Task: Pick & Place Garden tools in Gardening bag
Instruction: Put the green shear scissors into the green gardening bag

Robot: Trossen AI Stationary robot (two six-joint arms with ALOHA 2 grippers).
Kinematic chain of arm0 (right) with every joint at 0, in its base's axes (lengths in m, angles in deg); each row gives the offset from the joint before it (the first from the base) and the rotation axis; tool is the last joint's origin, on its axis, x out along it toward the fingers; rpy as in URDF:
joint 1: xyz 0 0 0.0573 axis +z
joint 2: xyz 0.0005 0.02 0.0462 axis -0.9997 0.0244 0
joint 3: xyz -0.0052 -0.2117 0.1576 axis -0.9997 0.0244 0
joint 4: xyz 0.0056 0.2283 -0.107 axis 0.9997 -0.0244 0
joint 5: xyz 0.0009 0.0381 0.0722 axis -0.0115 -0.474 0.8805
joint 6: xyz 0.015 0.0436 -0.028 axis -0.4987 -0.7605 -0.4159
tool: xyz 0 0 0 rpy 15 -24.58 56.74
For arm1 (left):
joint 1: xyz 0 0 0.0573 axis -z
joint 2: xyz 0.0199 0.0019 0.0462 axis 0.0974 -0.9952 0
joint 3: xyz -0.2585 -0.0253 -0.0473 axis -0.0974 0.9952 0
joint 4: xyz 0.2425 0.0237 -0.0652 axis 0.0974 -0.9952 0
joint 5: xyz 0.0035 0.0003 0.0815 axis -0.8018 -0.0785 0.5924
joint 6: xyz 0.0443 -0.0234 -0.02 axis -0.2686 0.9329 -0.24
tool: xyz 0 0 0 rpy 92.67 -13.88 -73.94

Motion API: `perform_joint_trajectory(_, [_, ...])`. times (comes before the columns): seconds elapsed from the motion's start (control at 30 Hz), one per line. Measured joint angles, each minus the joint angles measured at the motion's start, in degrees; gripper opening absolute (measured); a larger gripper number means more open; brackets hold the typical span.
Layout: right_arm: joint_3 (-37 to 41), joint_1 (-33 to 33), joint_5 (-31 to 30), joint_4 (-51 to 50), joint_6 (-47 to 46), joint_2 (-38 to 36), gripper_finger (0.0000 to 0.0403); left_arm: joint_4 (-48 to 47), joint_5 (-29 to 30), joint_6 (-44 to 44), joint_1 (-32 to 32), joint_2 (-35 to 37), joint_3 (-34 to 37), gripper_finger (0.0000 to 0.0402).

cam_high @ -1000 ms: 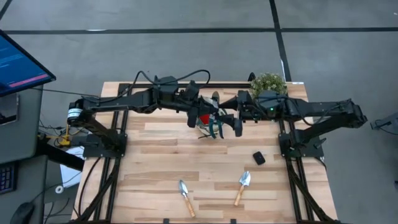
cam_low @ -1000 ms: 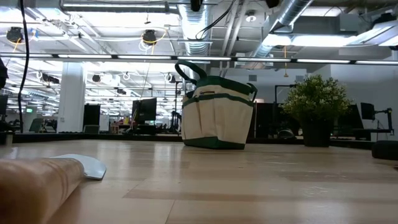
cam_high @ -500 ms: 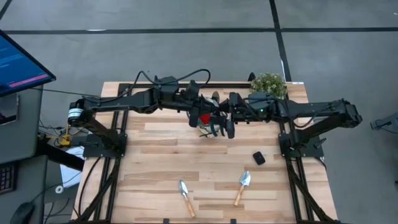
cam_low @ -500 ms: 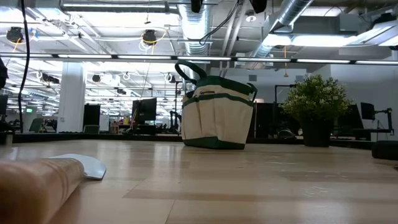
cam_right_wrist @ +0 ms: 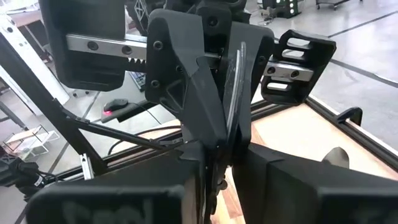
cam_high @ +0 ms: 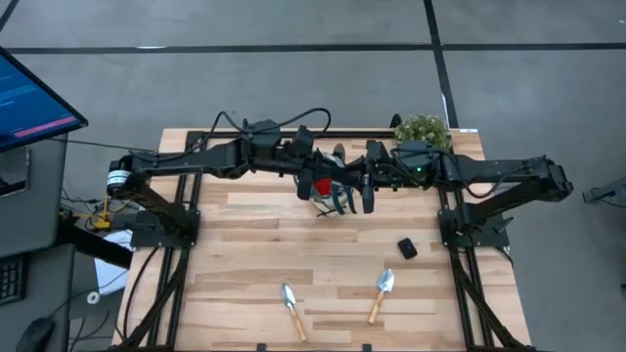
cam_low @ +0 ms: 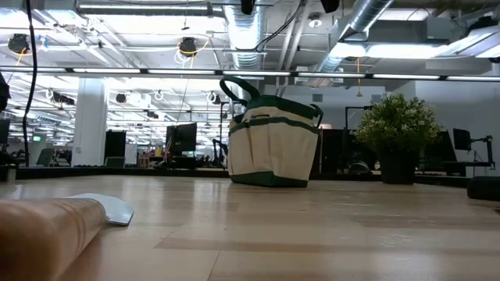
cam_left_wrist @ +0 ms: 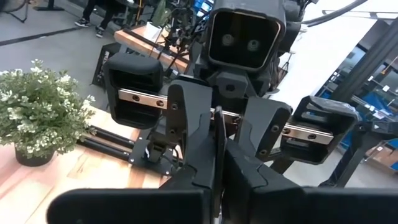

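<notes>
Pale wooden table [cam_high: 254,254], grey floor [cam_high: 293,68]

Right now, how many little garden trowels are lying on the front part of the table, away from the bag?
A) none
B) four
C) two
C: the overhead view shows one trowel and a second trowel lying apart near the table's front edge, while both arms meet over the bag at the back.
</notes>
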Motion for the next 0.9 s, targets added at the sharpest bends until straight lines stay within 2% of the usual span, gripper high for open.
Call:
perform_joint_trajectory(0.17, [-0.02,0.43,0.21,-0.34,-0.20,0.31,0.0047,0.16,-0.19,0.00,0.00,-0.02,0.04,0.0016])
perform_joint_trajectory(0.27, [-0.04,0.57,0.01,-0.09,-0.36,0.27,0.0047,0.59,-0.82,-0.61,0.00,0.02,0.04,0.0034])
perform_joint_trajectory(0.37, [0.04,0.59,0.15,-0.26,-0.41,-0.84,0.0046,1.13,-3.72,-3.78,-0.04,0.76,0.04,0.0073])
perform_joint_trajectory(0.63, [0.00,0.59,0.84,-0.03,0.29,-7.38,0.0046,0.95,-4.32,-3.96,0.00,6.11,0.02,0.0183])
perform_joint_trajectory(0.73, [0.01,0.55,6.70,4.87,1.64,-10.80,0.0046,1.12,-4.31,-1.52,0.00,8.78,0.02,0.0200])
perform_joint_trajectory(0.9, [-0.02,0.70,22.37,14.94,3.11,-15.44,0.0046,0.98,-4.54,-1.21,0.31,12.02,0.02,0.0194])
